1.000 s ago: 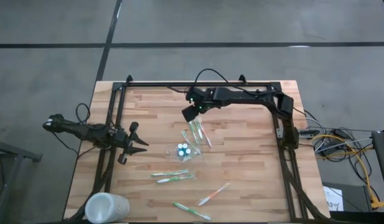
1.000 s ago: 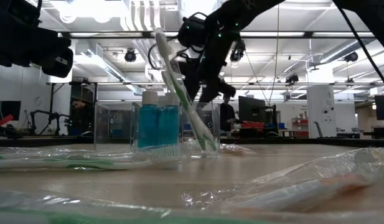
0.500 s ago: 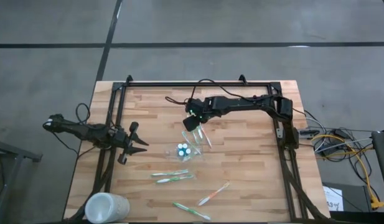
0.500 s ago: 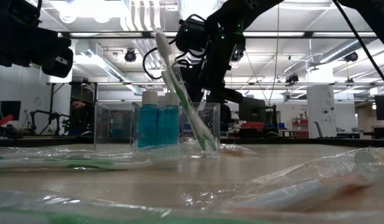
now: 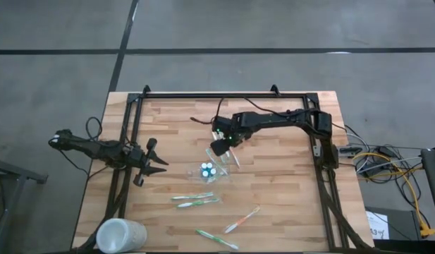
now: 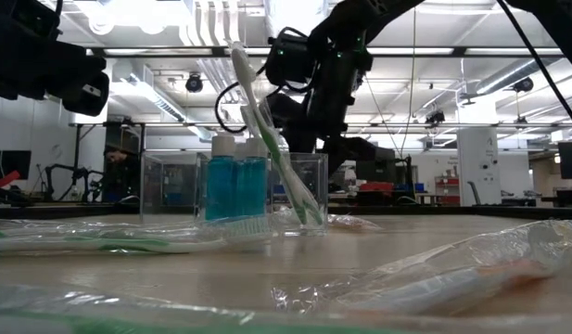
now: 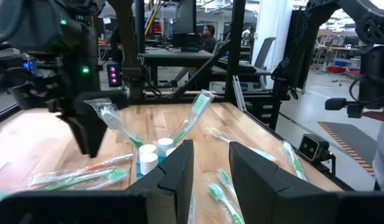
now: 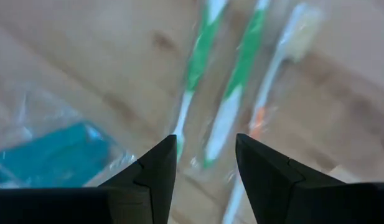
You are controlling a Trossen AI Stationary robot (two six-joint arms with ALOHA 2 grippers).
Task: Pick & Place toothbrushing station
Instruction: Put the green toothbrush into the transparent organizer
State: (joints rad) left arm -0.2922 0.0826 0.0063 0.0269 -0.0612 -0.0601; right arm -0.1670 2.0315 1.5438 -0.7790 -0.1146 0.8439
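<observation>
The toothbrushing station (image 5: 212,168) is a clear holder standing mid-table. Blue tubes (image 6: 235,187) stand in it, and wrapped green-and-white toothbrushes (image 6: 256,109) lean out of its top. My right gripper (image 5: 218,147) hangs just above and beyond the holder, pointing steeply down over the loose brushes lying on the table there. It is open (image 8: 204,167), and the brushes (image 8: 232,106) show past its fingers with nothing between them. My left gripper (image 5: 158,164) waits open and level near the table's left edge, facing the holder (image 7: 153,157).
Loose wrapped toothbrushes lie nearer the front: a green pair (image 5: 194,200), an orange one (image 5: 242,219) and a green one (image 5: 217,239). A frosted white cup (image 5: 121,235) lies at the near left corner. Black frame rails (image 5: 224,94) run along the far and side edges.
My right gripper has come from the far side toward the table's near edge and down, ending over the loose brushes that lie beyond the holder. It has also tipped to point more steeply down. The holder and its contents have stayed where they were.
</observation>
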